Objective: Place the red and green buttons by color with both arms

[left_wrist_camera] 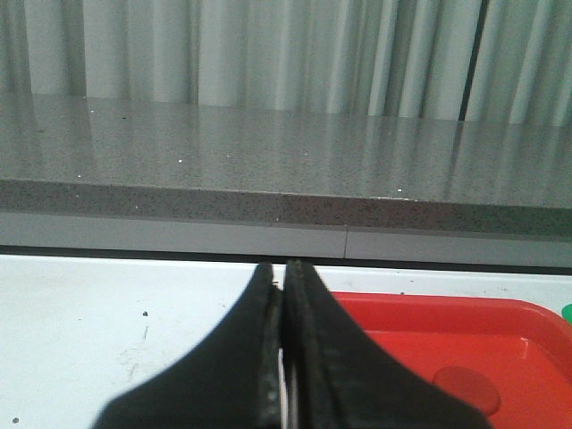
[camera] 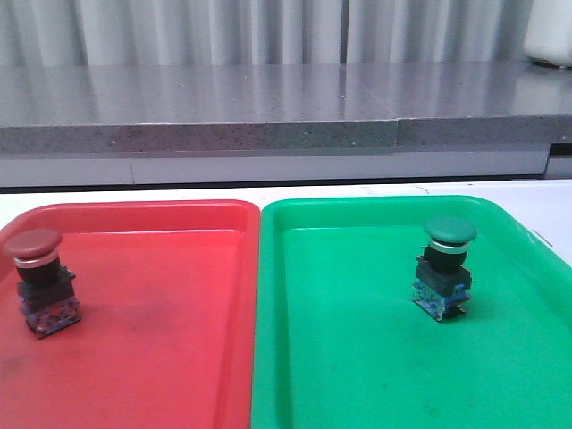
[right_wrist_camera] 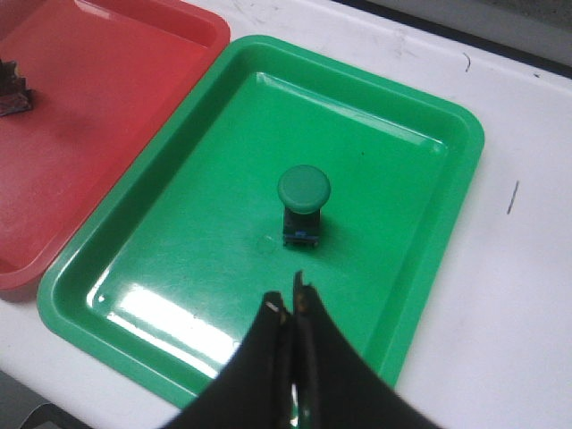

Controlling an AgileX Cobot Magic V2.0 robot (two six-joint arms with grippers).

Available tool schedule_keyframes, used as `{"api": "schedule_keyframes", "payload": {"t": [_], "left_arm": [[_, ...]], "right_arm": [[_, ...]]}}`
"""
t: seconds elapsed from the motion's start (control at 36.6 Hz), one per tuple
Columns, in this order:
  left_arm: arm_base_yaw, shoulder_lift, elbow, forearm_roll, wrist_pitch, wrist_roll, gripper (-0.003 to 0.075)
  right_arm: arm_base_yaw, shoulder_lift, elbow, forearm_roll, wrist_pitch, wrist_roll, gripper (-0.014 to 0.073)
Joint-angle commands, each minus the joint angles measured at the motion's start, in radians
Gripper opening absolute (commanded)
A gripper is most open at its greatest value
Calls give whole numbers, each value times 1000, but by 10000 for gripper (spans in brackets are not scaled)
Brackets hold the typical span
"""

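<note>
The dark red button (camera: 39,279) stands upright in the red tray (camera: 161,304), near its left side. The green button (camera: 444,265) stands upright in the green tray (camera: 357,340); it also shows in the right wrist view (right_wrist_camera: 303,202). Neither gripper shows in the front view. My left gripper (left_wrist_camera: 283,273) is shut and empty, over the white table beside the red tray (left_wrist_camera: 420,340); the red button's cap (left_wrist_camera: 465,391) shows low in that view. My right gripper (right_wrist_camera: 288,302) is shut and empty, above the green tray (right_wrist_camera: 179,259), a short way from the green button.
The two trays lie side by side on a white table (camera: 536,201). A grey counter ledge (camera: 268,107) runs behind the table, with curtains beyond. The red tray's corner (right_wrist_camera: 107,98) and part of the red button's base (right_wrist_camera: 12,93) show in the right wrist view.
</note>
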Motion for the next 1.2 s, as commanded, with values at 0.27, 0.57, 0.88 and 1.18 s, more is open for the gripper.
{"api": "schedule_keyframes", "payload": {"t": [0.27,0.57,0.88,1.18], "left_arm": [[3,-16,24,-8,-84,-7,-20],[3,-16,24,-8,-84,-7,-20],[3,-16,24,-8,-84,-7,-20],[3,-16,24,-8,-84,-7,-20]], "right_arm": [[-1,-3,-27,-1,-60,-5,-108],[-1,-3,-27,-1,-60,-5,-108],[-47,-79,43,-58,-170,-7,-108],[-248,-391,414,-80,-627,-6,-108]]}}
